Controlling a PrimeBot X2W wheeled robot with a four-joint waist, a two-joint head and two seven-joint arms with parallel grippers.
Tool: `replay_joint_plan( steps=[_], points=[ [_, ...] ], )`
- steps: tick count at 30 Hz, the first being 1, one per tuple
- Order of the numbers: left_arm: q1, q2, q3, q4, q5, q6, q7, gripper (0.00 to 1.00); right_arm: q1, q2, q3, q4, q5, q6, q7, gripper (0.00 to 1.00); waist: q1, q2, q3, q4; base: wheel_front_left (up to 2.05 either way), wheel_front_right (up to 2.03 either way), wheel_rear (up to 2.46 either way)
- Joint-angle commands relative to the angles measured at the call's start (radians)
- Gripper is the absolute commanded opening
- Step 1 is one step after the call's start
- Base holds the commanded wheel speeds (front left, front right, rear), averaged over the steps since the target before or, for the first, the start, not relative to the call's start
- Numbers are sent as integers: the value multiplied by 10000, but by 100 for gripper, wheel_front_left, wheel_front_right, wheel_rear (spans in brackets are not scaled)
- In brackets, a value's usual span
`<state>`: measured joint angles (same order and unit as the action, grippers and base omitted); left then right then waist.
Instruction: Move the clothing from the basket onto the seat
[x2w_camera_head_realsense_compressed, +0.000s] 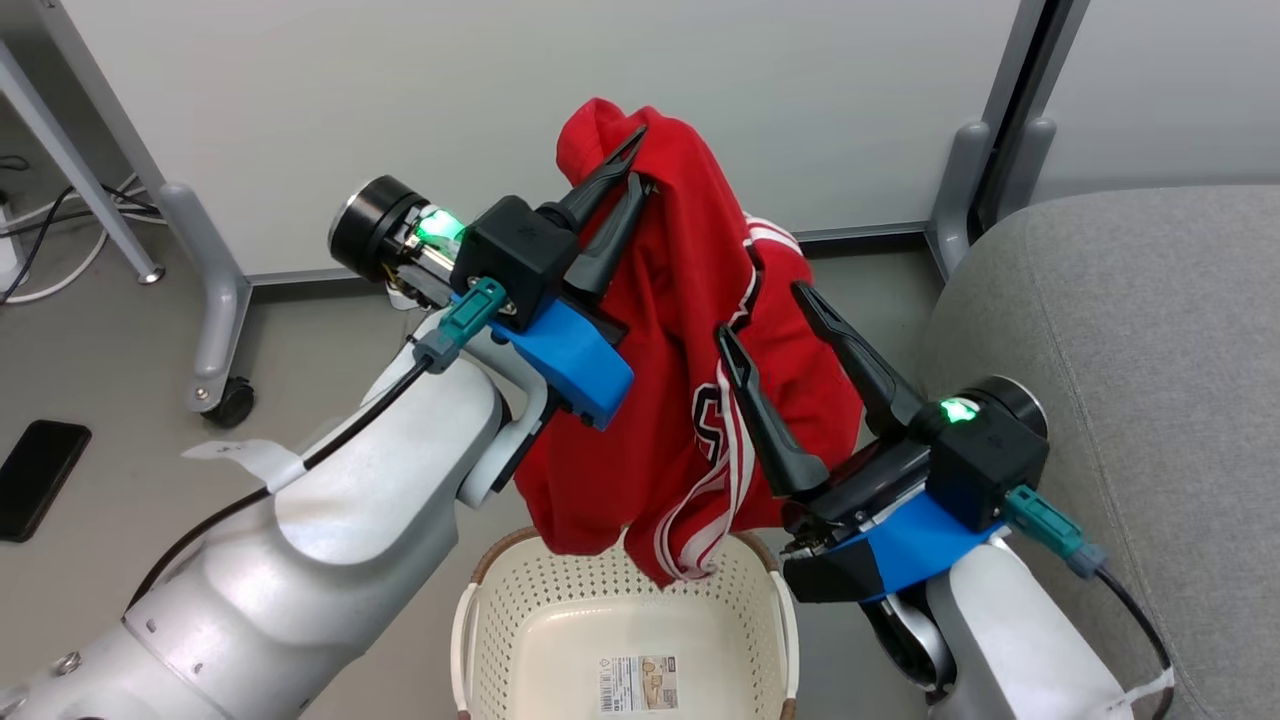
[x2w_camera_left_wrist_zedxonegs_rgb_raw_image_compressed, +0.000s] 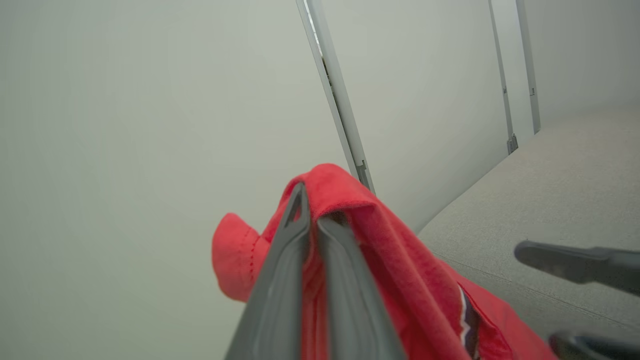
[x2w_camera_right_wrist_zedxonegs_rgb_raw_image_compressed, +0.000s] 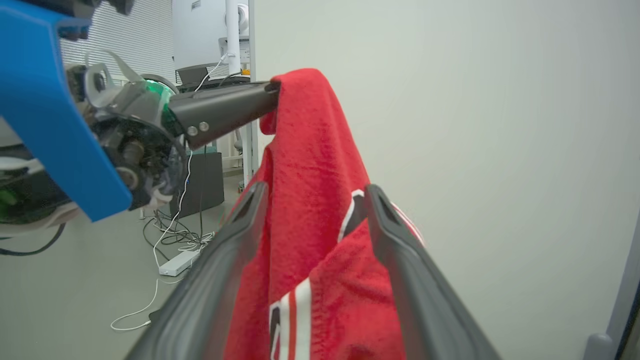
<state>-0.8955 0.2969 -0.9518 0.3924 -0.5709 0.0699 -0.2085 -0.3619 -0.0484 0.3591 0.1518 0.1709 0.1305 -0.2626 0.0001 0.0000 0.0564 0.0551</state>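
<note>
The red clothing (x2w_camera_head_realsense_compressed: 690, 330) hangs from my left gripper (x2w_camera_head_realsense_compressed: 640, 155), which is shut on a fold at its top. Its lower hem with white stripes dangles just above the cream basket (x2w_camera_head_realsense_compressed: 470, 625), whose inside holds nothing but a paper label. My right gripper (x2w_camera_head_realsense_compressed: 760, 312) stands open at the garment's middle, one finger on each side of the hanging fabric. In the right wrist view the clothing (x2w_camera_right_wrist_zedxonegs_rgb_raw_image_compressed: 310, 150) drops between the spread fingers of that gripper (x2w_camera_right_wrist_zedxonegs_rgb_raw_image_compressed: 315, 192). In the left wrist view the left gripper (x2w_camera_left_wrist_zedxonegs_rgb_raw_image_compressed: 312, 205) pinches the clothing (x2w_camera_left_wrist_zedxonegs_rgb_raw_image_compressed: 400, 280). The grey seat (x2w_camera_head_realsense_compressed: 1130, 400) lies to the right.
A pale partition wall on castor feet (x2w_camera_head_realsense_compressed: 215, 300) stands close behind the garment. A black phone (x2w_camera_head_realsense_compressed: 40, 475) lies on the floor at the left, with cables (x2w_camera_head_realsense_compressed: 60, 240) beyond it. A power strip (x2w_camera_right_wrist_zedxonegs_rgb_raw_image_compressed: 177, 262) and loose cords lie on the floor.
</note>
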Motion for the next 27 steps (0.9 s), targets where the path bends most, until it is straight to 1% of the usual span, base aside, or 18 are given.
replay_joint_plan(
  steps=[1,7,9,10,15,17,24,27],
  points=[
    [-223,-97,-21,37,87,-21,-73,0,-355,-35,131,144,163,5,-35,100,-1,0,87,84,0,0,0],
    [-433,-376,-125,112,142,-21,-89,0,-959,-29,347,800,334,5,-35,100,-1,0,228,212,0,0,0],
    [-563,-576,-199,148,188,-34,-117,0,-1251,-35,419,1265,435,5,-33,100,-1,0,313,298,0,0,0],
    [-563,-576,-199,148,188,-34,-117,0,-1251,-35,419,1265,435,5,-33,100,-1,0,313,298,0,0,0],
    [-785,-924,-346,228,264,-36,-141,0,-1727,-34,459,1997,550,5,-32,100,-1,0,477,480,0,0,0],
    [-898,-1142,-436,266,309,-35,-147,0,-1930,-31,522,2357,672,5,-21,100,-1,0,533,593,0,0,0],
    [-1073,-1524,-548,325,342,-29,-219,0,-2359,-32,567,2914,876,5,-21,100,-1,0,554,788,0,0,0],
    [-1133,-1641,-582,337,335,-35,-248,0,-2508,-34,418,3096,949,5,-21,100,-1,0,526,855,0,0,0]
  ],
)
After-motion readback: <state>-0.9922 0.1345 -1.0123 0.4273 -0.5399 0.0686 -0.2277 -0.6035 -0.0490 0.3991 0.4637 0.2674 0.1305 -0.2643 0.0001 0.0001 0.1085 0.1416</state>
